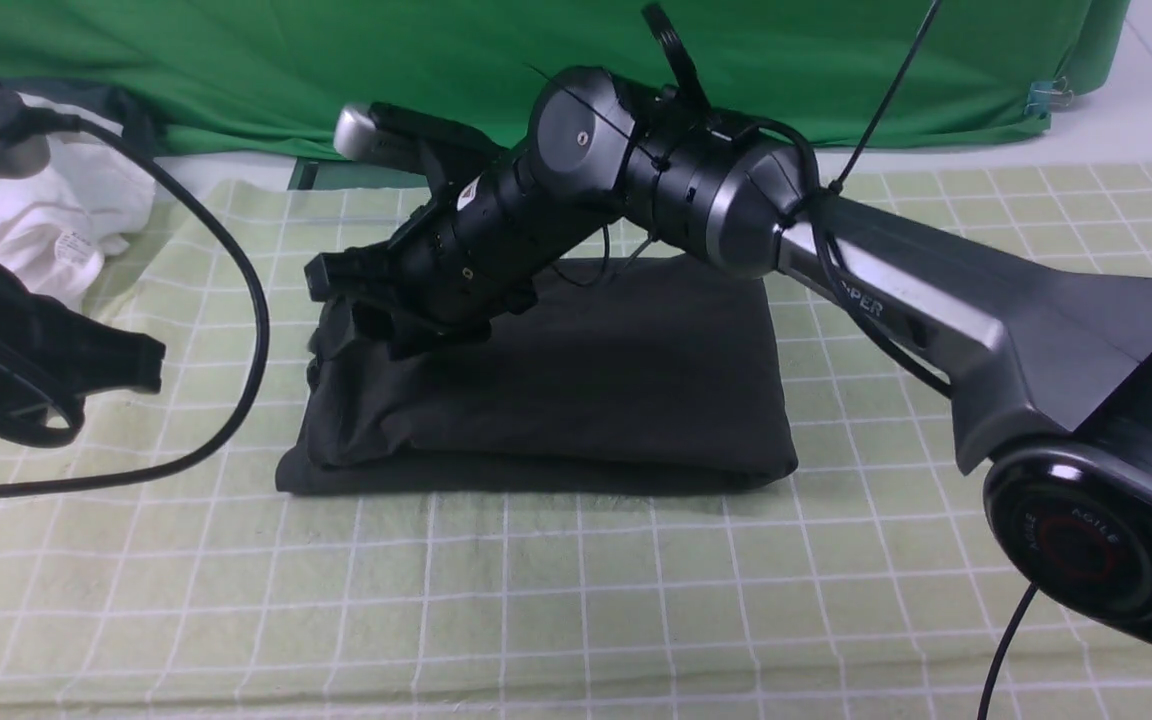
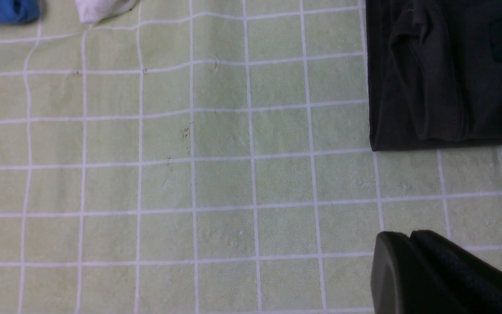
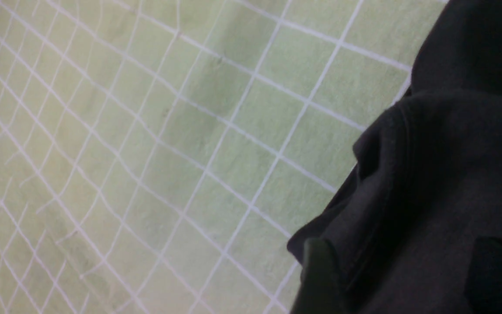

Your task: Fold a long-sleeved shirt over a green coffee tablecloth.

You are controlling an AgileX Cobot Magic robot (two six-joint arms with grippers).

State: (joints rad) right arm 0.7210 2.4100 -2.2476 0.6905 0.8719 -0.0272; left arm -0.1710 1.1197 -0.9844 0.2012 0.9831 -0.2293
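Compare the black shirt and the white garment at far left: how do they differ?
The black shirt is folded into a flat, roughly rectangular stack, while the white garment is a crumpled heap. The shirt lies in the middle of the checked tablecloth, and the white garment sits by its far left corner. The shirt looks larger. Both are soft fabric clothing.

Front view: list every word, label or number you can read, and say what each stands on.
"PER": end of a word, its start unclear, on the right arm's grey metal link.
"AGILE": curved round the glossy black round joint cap.
Too small to read: the small white sticker on the black forearm.
Too blurred to read: the white tag on the crumpled white garment.
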